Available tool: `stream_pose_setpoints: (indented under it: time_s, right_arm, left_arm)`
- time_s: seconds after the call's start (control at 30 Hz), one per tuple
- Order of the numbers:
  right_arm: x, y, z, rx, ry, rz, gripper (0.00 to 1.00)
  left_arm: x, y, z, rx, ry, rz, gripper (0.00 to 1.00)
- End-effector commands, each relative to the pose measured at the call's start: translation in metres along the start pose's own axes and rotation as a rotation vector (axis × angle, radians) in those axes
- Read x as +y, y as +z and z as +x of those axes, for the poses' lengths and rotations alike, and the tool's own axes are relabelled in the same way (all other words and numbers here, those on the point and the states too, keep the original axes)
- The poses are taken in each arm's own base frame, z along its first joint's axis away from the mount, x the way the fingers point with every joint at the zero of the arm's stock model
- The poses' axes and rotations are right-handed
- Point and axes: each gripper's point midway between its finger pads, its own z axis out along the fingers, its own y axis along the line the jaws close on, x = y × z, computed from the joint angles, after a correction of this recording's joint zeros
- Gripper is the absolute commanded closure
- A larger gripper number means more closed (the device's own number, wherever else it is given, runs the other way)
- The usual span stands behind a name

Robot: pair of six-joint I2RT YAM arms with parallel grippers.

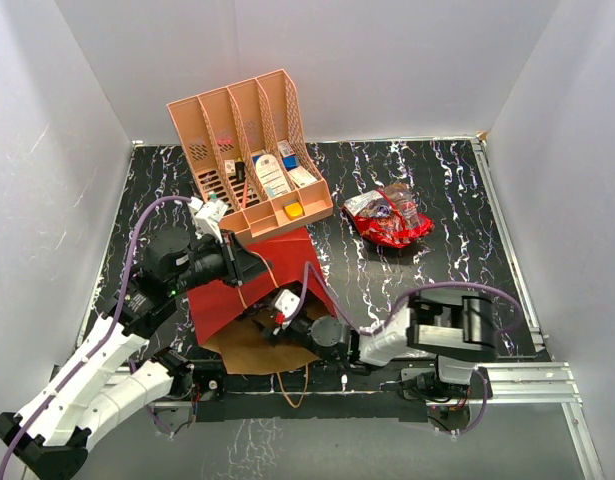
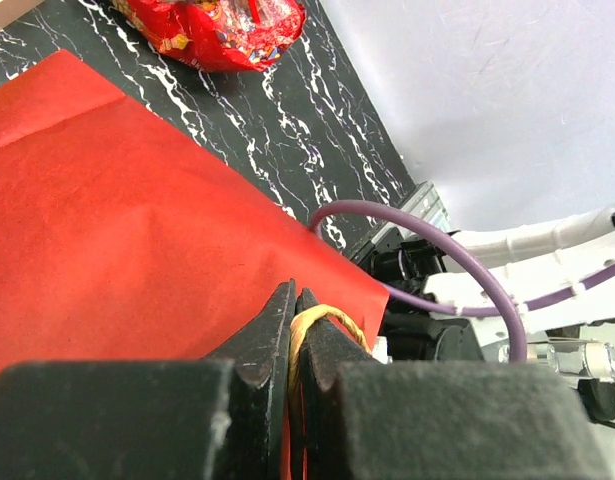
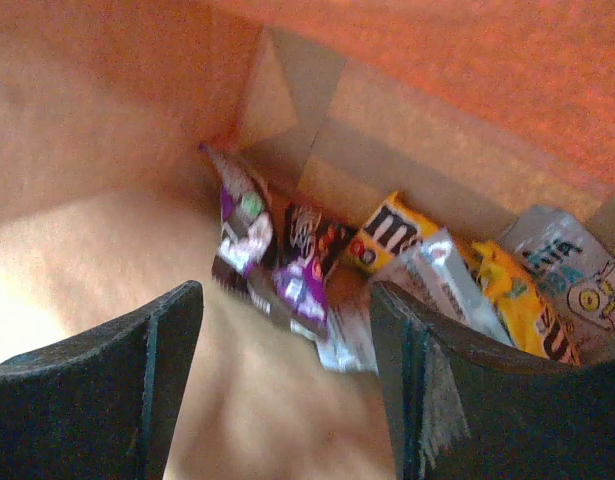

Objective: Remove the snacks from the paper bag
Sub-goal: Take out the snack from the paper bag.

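Note:
The paper bag (image 1: 249, 285) lies on its side, red outside, with its brown mouth (image 1: 249, 345) toward the near edge. My left gripper (image 2: 295, 300) is shut on its tan cord handle (image 2: 335, 322), holding the upper wall up. My right gripper (image 3: 287, 330) is inside the bag and open, with nothing between its fingers. Just beyond its tips, at the bag's bottom, lie several snacks: a purple pack (image 3: 305, 282), a dark brown pack (image 3: 312, 232), a yellow pack (image 3: 392, 232) and a silvery wrapper (image 3: 442, 268). A shiny red snack bag (image 1: 389, 217) lies on the table to the right.
A salmon-pink slotted organizer (image 1: 249, 150) with small boxes and cards stands just behind the bag. White walls enclose the black marbled table (image 1: 457, 200). The second cord handle (image 1: 292, 385) trails over the near rail.

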Motion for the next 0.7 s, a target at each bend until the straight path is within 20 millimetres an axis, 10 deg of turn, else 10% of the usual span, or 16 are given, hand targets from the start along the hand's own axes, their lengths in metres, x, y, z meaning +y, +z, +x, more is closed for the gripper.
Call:
stream_pose_setpoints:
  time_s: [0.0,0.4,0.67]
  right_arm:
    - [-0.020,0.023,-0.058,-0.251,0.203,0.195,0.27]
    - [-0.026,0.055,-0.005,-0.189,0.160,0.342,0.10]
    - [-0.015,0.057,0.036,-0.075,0.170,0.303,0.27]
  left_arm:
    - [-0.016,-0.005,-0.012,-0.047,0.004,0.059,1.00]
    - [-0.024,-0.005,-0.015,-0.063,0.007,0.106,1.00]
    - [-0.022,-0.006,-0.014,-0.067,0.007,0.102,1.00]
